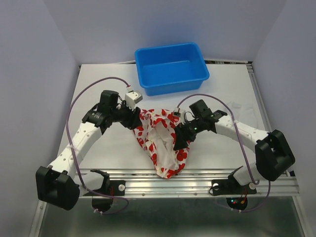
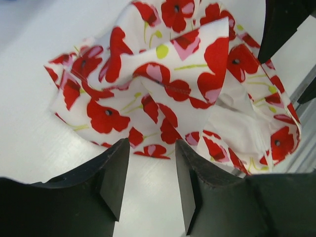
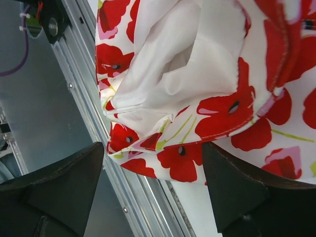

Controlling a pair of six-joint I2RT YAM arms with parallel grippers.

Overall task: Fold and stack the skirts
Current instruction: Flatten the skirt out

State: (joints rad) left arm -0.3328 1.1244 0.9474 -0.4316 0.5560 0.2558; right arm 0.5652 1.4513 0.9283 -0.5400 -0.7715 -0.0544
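One flowered skirt (image 1: 160, 143) lies crumpled at the near edge of the counter (image 1: 118, 153), in front of the blue tub (image 1: 170, 66). We see our left tool (image 2: 150, 170) beside it, slightly parted and empty; our right tool (image 3: 153, 165) gapes wide, gripping nothing.

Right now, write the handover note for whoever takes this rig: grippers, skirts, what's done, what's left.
Left gripper: open, empty, at the left edge of the floral skirt.
Right gripper: open, empty, at its right edge.
It lies crumpled, with its near end draped over the rail.
White skirt: faint, seems to lie on the right of the table.
Done: white skirt folded, nothing stacked.
Left: fold the floral one, stack them.
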